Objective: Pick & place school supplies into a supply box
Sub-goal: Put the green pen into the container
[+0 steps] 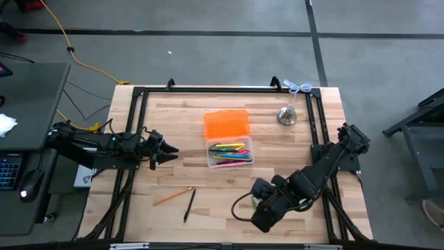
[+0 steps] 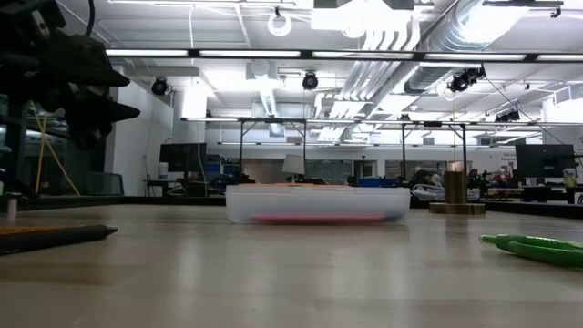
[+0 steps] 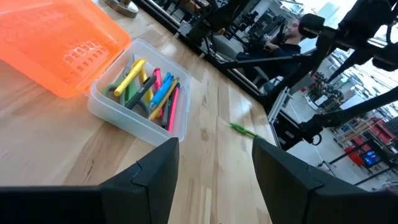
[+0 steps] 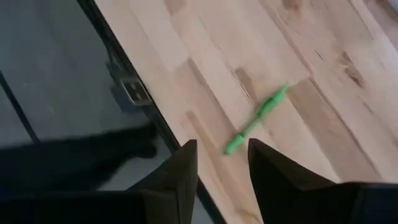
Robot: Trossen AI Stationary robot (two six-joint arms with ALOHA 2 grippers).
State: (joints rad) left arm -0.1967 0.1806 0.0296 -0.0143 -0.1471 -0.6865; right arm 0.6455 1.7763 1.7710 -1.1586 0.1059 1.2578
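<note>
Right hand [image 4: 222, 163], fingers parted, empty, hovers over green pen [image 4: 256, 118] at table [image 1: 229, 201] near edge; pen lies diagonal. Left hand [image 1: 166, 148] open, empty, aimed toward supply box [image 1: 231, 154]; lid open for loading, pens lengthwise inside. Pencil [image 1: 173, 196] and black pen [image 1: 189, 205] loose, front.

In the high view the right tool [image 1: 258, 203] sits under its own arm near the worktop's [image 1: 222, 208] front edge, so its fingers and the green pen [image 4: 256, 118] below it cannot be made out there. In the low view the supply box [image 2: 317, 204] shows its contents only as a blurred pink and blue band, and the left tool [image 2: 86, 87] is cut off by the picture's left edge. The pens in the box [image 1: 229, 153] are too small from above to count.
</note>
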